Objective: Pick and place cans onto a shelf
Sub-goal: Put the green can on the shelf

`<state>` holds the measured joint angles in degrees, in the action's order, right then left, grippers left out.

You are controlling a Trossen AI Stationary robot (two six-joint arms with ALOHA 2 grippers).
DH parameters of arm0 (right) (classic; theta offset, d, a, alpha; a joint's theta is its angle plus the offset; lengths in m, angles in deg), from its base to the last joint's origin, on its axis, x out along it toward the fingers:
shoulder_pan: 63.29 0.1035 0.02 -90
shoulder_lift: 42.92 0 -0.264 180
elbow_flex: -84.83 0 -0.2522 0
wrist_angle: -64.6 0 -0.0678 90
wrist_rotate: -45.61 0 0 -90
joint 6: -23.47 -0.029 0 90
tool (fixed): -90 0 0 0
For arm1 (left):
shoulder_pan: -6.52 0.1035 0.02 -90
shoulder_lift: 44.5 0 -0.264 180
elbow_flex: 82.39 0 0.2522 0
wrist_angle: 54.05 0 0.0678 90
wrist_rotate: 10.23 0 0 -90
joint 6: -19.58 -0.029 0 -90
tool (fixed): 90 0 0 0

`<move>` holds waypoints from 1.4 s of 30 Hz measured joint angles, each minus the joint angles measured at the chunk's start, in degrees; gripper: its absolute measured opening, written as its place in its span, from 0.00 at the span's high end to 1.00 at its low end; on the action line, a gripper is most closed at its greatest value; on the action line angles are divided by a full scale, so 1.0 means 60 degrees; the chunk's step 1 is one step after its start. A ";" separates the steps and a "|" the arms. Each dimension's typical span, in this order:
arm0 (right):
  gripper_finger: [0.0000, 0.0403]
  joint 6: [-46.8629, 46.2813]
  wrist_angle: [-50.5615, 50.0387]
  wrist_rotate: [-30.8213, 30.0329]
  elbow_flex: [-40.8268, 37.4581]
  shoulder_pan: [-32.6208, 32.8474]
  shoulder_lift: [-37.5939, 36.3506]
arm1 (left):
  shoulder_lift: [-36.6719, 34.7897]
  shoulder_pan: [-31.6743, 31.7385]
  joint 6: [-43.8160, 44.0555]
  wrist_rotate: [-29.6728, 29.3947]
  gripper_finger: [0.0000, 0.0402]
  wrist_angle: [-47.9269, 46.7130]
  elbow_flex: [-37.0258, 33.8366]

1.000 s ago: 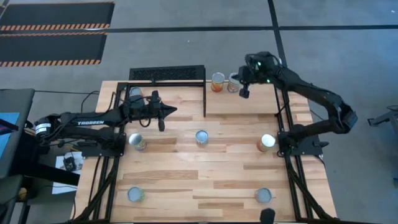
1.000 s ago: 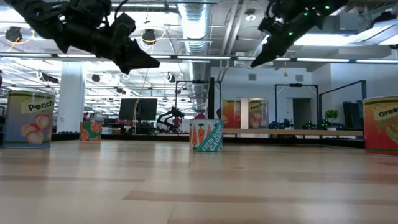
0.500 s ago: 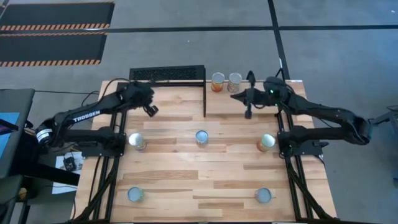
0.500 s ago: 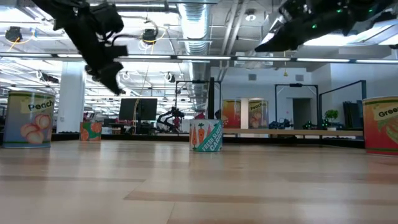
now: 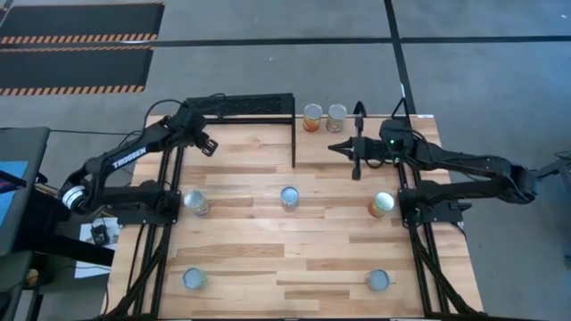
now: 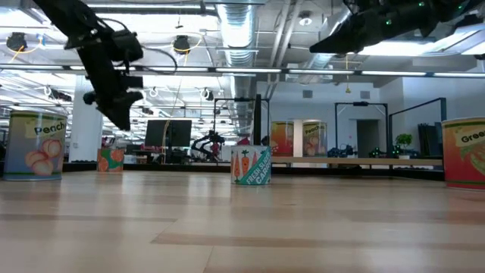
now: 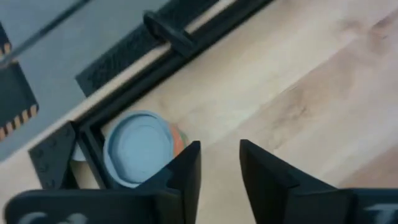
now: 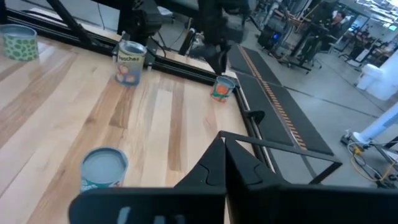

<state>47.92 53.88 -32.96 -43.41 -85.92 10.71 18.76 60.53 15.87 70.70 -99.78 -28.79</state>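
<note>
The left gripper hovers at upper left of the high view, fingers apart with nothing between them, just beside a can in the table frame's far corner. The right gripper, fingers together and empty, reaches level above centre. Two cans stand at top centre; five more dot the table.

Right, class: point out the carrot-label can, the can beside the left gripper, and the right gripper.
carrot-label can point(image 6: 251, 165), low view, on its label.
corner can point(image 7: 138, 147), left wrist view, on its lid.
right gripper point(image 5: 334, 147), high view, at its fingertips.
</note>
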 joint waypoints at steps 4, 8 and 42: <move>0.98 0.0001 0.0170 -0.0002 0.0000 0.0055 0.0195 | 0.1158 0.0082 0.0000 -0.0692 0.68 0.0113 0.0177; 0.98 0.0000 0.0114 -0.0173 0.0000 0.0095 0.0329 | 0.2157 0.0082 0.0058 -0.1931 0.66 0.0009 0.0640; 0.97 -0.0494 0.0148 -0.0210 0.0004 0.1178 0.0318 | 0.1500 -0.2502 -0.1475 0.0281 0.99 -0.1218 0.1147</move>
<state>44.95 54.77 -34.22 -43.39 -78.86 12.62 27.76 45.51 7.02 72.38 -107.09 -21.91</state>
